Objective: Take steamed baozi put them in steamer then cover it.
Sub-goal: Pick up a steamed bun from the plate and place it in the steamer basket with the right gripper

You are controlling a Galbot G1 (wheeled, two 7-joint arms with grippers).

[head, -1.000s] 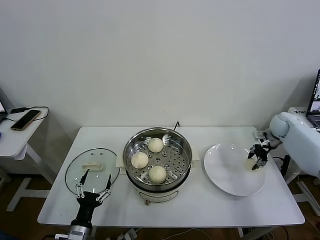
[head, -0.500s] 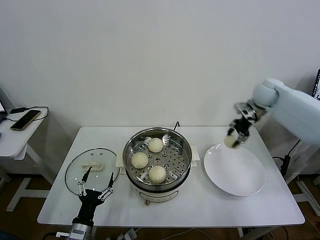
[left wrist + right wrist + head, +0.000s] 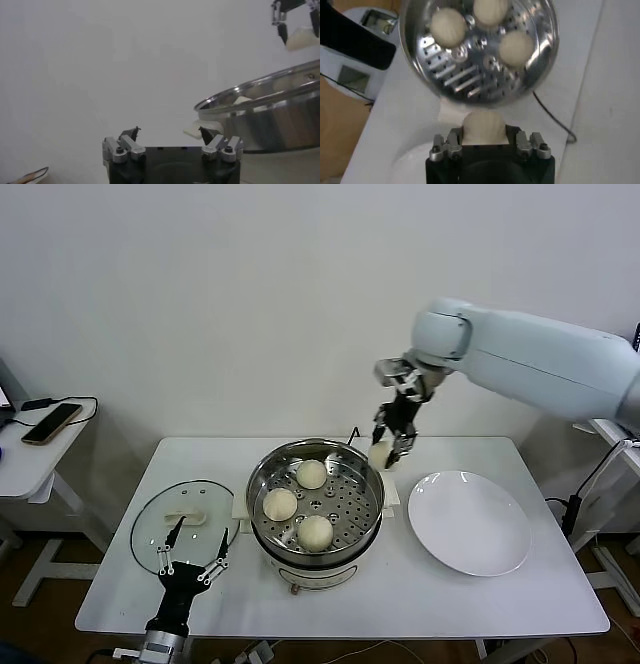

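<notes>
Right claw [image 3: 392,442] grips the fourth baozi [image 3: 381,454] above the steamer [image 3: 315,494] rim at 2 o'clock. Released here, it may strike the rim and roll onto the desk [image 3: 420,584]. Left claw [image 3: 188,561] idles open beside the cover [image 3: 185,519].

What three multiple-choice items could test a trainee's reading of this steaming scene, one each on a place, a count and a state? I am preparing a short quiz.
1. Where does the cover lie?
A. on the steamer
B. on the table, on the robot's left of the steamer
C. on the plate

2. How many baozi lie in the steamer?
A. two
B. three
C. four

3. What is the right gripper doing?
A. holding a baozi
B. hanging open
C. gripping the plate

Answers: 1 B, the glass cover lies flat by the left gripper; 2 B, three buns sit on the perforated tray; 3 A, a bun shows between its fingers near the steamer's rim.
</notes>
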